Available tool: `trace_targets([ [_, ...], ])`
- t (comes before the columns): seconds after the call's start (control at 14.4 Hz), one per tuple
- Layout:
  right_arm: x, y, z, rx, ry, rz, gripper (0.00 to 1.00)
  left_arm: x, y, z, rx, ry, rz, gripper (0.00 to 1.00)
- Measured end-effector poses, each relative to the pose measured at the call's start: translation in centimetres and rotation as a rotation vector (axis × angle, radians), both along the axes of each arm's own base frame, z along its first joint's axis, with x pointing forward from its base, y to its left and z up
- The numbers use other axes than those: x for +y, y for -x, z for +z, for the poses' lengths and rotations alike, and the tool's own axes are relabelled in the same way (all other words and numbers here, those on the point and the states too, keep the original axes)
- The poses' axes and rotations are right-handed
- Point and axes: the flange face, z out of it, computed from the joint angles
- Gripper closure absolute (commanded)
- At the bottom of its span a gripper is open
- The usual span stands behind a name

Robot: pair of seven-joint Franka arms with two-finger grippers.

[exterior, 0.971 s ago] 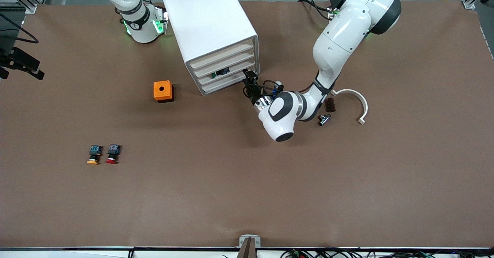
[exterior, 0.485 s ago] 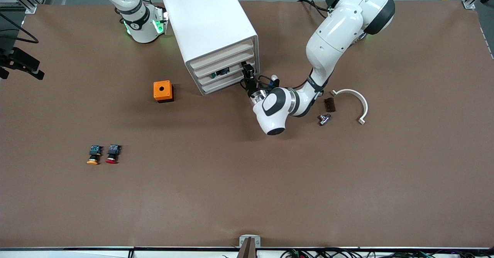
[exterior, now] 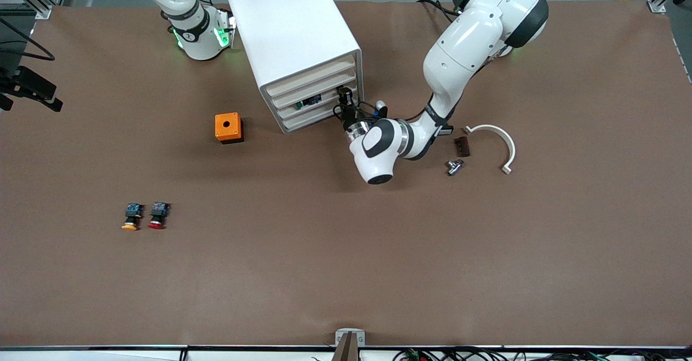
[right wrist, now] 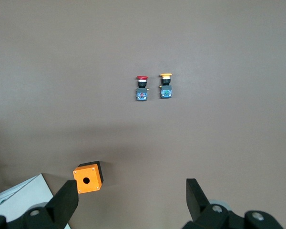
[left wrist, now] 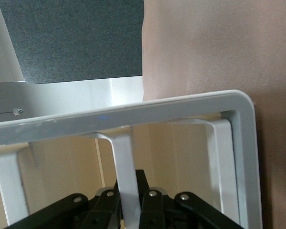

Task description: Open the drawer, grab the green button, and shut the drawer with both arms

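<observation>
I've got the left arm (exterior: 459,42) reaching down across the table toward the cabinet (exterior: 292,31). The right arm (exterior: 184,15) waits up high by its base, out of the way of the pull. The drawer (exterior: 324,106), third from the top, sits flush with the others and isn't opened yet. The left gripper (exterior: 346,97) is at the end of its front toward the left arm's side, low and level so it can draw straight out. In the left wrist view a white rib of that front runs into the gripper, but I cannot tell whether it has clamped. The right gripper (right wrist: 131,205) hangs wide open over the table well away from the cabinet, looking down on the orange box (exterior: 227,127). The button I want may be the dark speck (exterior: 309,101) at the drawer front, with a green cap at its left end. The orange-capped button (exterior: 131,216) and the red-capped button (exterior: 157,215) lie close together, nearer the camera.
</observation>
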Motion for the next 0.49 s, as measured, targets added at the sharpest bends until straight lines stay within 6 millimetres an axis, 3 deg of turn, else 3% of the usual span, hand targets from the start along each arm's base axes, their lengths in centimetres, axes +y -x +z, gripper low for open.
trace_targets([
  [0.21,1.1,-0.1,0.0,0.001,-0.004,-0.094,0.0,0.1,0.0,0.0,0.014,-0.022,0.004,0.98],
  [0.49,4.8,-0.1,-0.3,0.015,-0.009,-0.229,0.0,0.3,-0.2,0.0,0.014,-0.024,0.008,0.97],
])
